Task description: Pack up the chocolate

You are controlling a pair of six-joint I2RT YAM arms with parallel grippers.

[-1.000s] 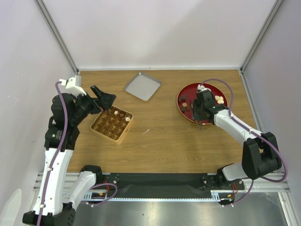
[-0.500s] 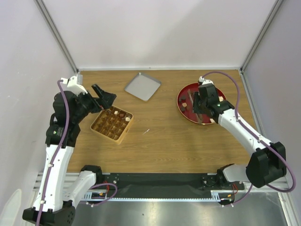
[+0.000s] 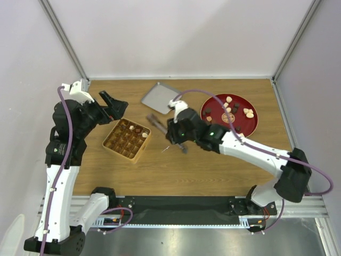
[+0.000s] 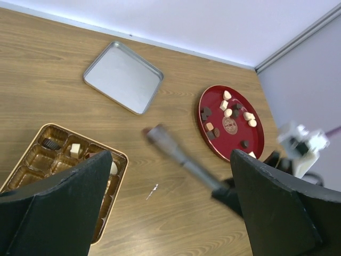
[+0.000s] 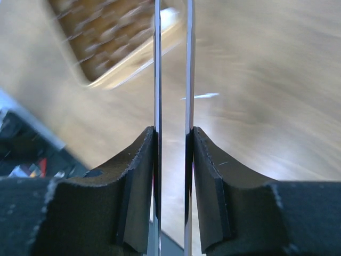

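- L fingers [image 4: 64, 202] released, spread wide, nothing betw. them. They hang at upper left of the top view, near the far-left side of the box [image 3: 118, 143].
- R fingers [image 5: 139, 181] clenched on the metal tongs [image 3: 156, 122], one pad pressed to each blade. Blades run near parallel w/ a narrow gap.
- R arm reaches across the centre of the top view. Tongs point up-left toward the box, tip close to its right corner.
- Tong tip is blurred in the L wrist view and cut off in the R wrist view, so can't tell if it carries anything.
- Most chocolate [image 3: 248, 112] lies on the round red plate [image 3: 250, 125] at upper right of the top view: dark, tan and cream pcs, scattered apart.
- A few more pcs sit in box compartments along its far edge, dark and cream among them.
- Box: square, tan, gridded, left of centre on the desk [image 3: 160, 165], turned diamond-wise.
- Silver tray [image 3: 161, 97] lies flat at top centre, betw. box and plate, apart from both.
- Small white scrap [image 3: 166, 149] on the desk just right of the box, near the R fingers.
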